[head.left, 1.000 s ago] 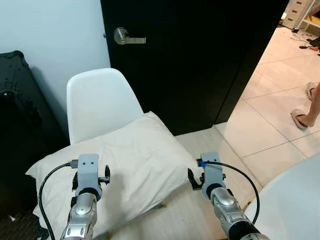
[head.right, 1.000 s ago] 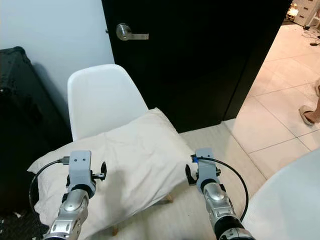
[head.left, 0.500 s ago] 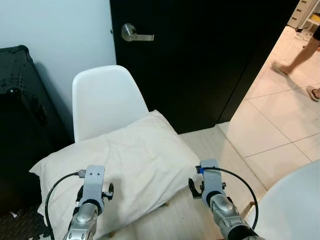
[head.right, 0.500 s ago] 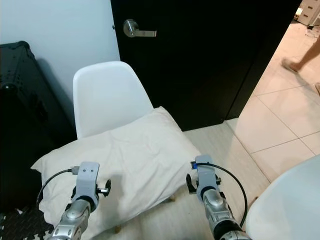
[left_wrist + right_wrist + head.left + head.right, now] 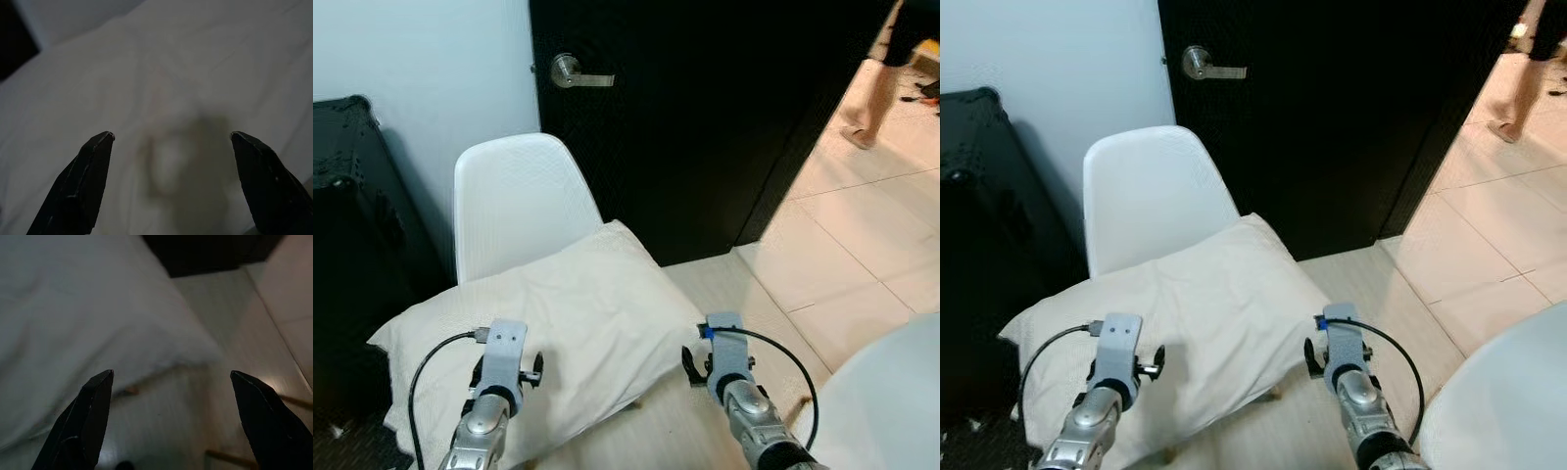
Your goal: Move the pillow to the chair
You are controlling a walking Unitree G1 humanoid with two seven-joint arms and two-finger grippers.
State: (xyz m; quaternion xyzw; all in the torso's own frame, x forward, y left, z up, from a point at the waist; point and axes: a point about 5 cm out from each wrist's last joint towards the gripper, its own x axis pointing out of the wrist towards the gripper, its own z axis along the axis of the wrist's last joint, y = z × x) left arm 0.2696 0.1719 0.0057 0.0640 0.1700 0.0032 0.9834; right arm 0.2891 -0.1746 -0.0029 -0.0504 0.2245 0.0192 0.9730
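Note:
A cream pillow [image 5: 563, 313] lies flat on the seat of a white shell chair [image 5: 516, 201], overhanging it at the left and front. My left gripper [image 5: 171, 142] hovers above the pillow's near left part with its fingers wide apart and nothing between them. My right gripper [image 5: 171, 377] hangs open over the pale wood floor just off the pillow's right edge [image 5: 98, 323]. In the head views the wrist housings of the left arm [image 5: 499, 357] and the right arm [image 5: 724, 352] cover only some of the fingers.
A black door [image 5: 705, 108] with a silver lever handle [image 5: 570, 70] stands behind the chair. A black case [image 5: 347, 215] sits to the left. A second white chair [image 5: 891, 401] is at the lower right. A person's legs [image 5: 876, 83] cross the tiled floor beyond the doorway.
Both arms have drawn back toward me and sit lower in the picture than a second ago. The person has walked further away across the tiles. The pillow has stayed on the chair.

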